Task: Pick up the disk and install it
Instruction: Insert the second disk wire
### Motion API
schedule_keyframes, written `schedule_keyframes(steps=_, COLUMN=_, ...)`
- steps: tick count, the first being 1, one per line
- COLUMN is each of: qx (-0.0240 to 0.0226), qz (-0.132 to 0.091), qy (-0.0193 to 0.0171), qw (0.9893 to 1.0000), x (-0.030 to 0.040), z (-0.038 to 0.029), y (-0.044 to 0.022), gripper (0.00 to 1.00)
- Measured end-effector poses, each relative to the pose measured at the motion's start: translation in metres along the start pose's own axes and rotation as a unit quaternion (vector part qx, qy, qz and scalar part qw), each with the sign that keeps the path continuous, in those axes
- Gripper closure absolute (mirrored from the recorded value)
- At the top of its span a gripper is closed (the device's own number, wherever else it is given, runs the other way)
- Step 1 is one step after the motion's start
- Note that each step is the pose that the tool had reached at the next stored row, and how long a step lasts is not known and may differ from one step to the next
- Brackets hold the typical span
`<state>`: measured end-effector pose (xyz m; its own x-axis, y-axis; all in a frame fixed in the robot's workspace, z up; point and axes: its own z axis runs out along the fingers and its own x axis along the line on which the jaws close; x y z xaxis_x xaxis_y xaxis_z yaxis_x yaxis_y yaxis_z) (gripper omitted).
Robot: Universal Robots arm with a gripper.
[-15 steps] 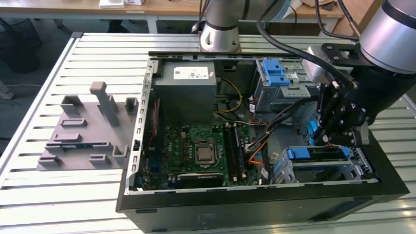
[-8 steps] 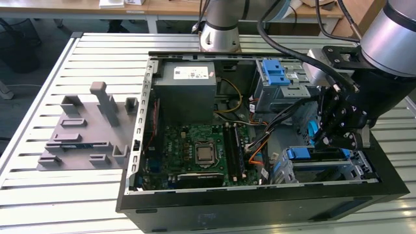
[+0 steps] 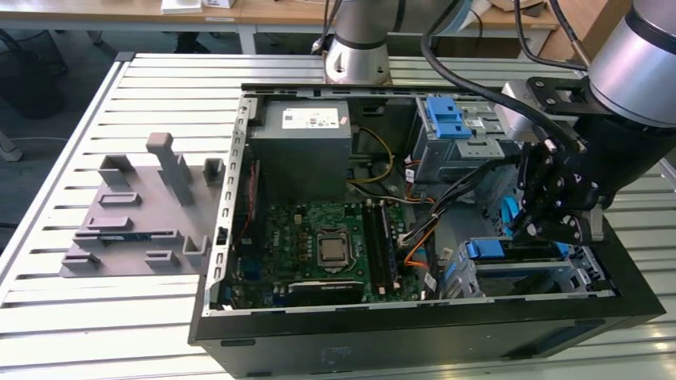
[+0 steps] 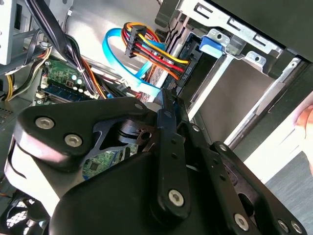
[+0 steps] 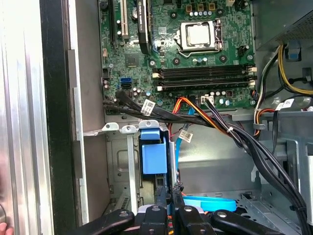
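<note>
Black gripper [image 5: 170, 196] linkage nearest lens in first wrist view, fingers nearly closed, most likely something thin between. Just beyond fingertips: blue latch tab [image 5: 152, 156] on drive cage [image 5: 117, 171]; black cable bundle [image 5: 205, 122] crosses ahead, motherboard [image 5: 181, 49] further on.

Second wrist view: gripper [image 4: 168, 105] tips near SATA cable [image 4: 117, 54] and power connector [image 4: 146, 51].

Exterior view: gripper [image 3: 549, 226] inside computer case [image 3: 423, 324], above lower bay; power supply [image 3: 306, 150] well apart. Disk: cannot tell where.

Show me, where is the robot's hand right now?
The hand is on the exterior view's right, inside the open computer case, near a blue tab.
</note>
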<state>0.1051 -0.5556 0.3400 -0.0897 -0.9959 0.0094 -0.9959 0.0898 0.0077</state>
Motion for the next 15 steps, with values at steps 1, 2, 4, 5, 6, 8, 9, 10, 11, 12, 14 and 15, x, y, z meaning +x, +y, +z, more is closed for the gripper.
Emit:
schedule_keyframes(steps=1, qx=0.0000, qz=0.000, qy=0.0000, qw=1.0000, x=0.0004, z=0.0004, y=-0.0001, gripper=0.84)
schedule_keyframes(steps=2, qx=0.0000, qz=0.000, qy=0.0000, qw=1.0000, x=0.0005, z=0.0008, y=-0.0001, gripper=0.84)
schedule_keyframes(steps=4, qx=0.0000, qz=0.000, qy=0.0000, qw=1.0000, x=0.0006, z=0.0016, y=-0.0001, gripper=0.84)
schedule_keyframes(steps=5, qx=0.0000, qz=0.000, qy=0.0001, qw=1.0000, x=0.0006, z=0.0020, y=-0.0002, gripper=0.84)
schedule_keyframes(steps=6, qx=0.0000, qz=0.000, qy=0.0001, qw=1.0000, x=0.0006, z=0.0025, y=-0.0002, gripper=0.84)
schedule_keyframes(steps=8, qx=0.0000, qz=0.000, qy=0.0000, qw=1.0000, x=0.0006, z=0.0034, y=-0.0005, gripper=0.84)
schedule_keyframes(steps=9, qx=0.0000, qz=0.000, qy=0.0001, qw=1.0000, x=0.0006, z=0.0038, y=-0.0006, gripper=0.84)
schedule_keyframes(steps=10, qx=0.0000, qz=0.000, qy=0.0002, qw=1.0000, x=0.0006, z=0.0041, y=-0.0008, gripper=0.84)
schedule_keyframes(steps=11, qx=0.0000, qz=0.000, qy=0.0002, qw=1.0000, x=0.0005, z=0.0043, y=-0.0011, gripper=0.84)
schedule_keyframes(steps=12, qx=0.0000, qz=0.000, qy=0.0002, qw=1.0000, x=0.0005, z=0.0045, y=-0.0013, gripper=0.84)
schedule_keyframes(steps=14, qx=0.0000, qz=0.000, qy=0.0001, qw=1.0000, x=0.0004, z=0.0048, y=-0.0019, gripper=0.84)
schedule_keyframes(steps=15, qx=0.0000, qz=0.000, qy=0.0001, qw=1.0000, x=0.0004, z=0.0049, y=-0.0022, gripper=0.84)
